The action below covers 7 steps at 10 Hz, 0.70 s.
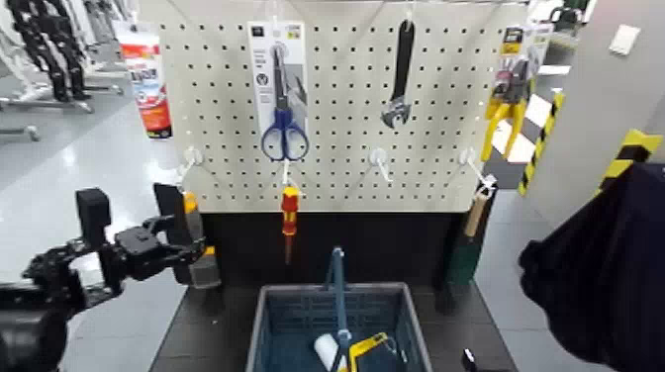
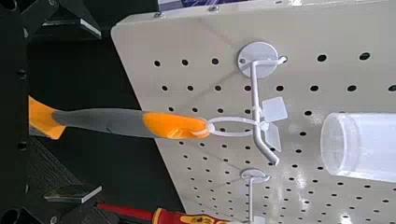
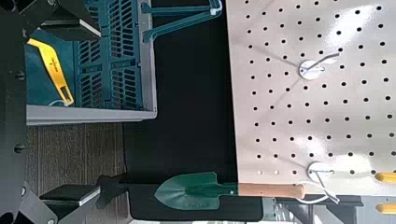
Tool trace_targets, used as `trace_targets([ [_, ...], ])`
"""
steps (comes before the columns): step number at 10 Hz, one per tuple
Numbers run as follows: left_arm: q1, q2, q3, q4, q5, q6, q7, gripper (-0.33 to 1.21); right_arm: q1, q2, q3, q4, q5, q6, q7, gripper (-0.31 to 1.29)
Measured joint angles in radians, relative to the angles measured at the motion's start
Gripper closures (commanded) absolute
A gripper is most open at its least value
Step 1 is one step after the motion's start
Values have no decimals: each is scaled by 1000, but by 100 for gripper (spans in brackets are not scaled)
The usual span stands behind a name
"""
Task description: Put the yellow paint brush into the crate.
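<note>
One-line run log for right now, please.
step: approach | left tool: open, at yellow paint brush, not gripped | brush: hanging from hook | crate: below pegboard | right tool: open, idle by crate

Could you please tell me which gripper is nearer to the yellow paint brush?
Left: the left gripper is open at the hanging paint brush; the right gripper is far off, low on the right.

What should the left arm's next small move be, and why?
Probably closing the left gripper on the yellow paint brush: its jaws stand open on either side of the handle in the wrist view, and the brush still hangs by its loop from the hook, so it likely needs a grip before being lifted off.
</note>
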Motion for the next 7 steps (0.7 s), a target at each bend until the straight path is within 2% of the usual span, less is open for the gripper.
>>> trace_targets([
  [1,-9,-3,-11,10,5,-3,-1,15,0,0,0,0,0,0,0,14],
  [2,-16,-4,-20,16,11,-5,-3,23,0,0,0,1,-1,-1,0,14],
  [5,-30,-8,-29,23,20,-7,-9,97,0,1,0,2,-2,-1,2,14],
  [6,-30,-10,-29,23,23,-3,-7,110,0,1,0,2,-3,-1,2,14],
  [7,-29,-11,-29,19,26,-2,-3,111,1,2,-1,2,-4,-1,2,14],
])
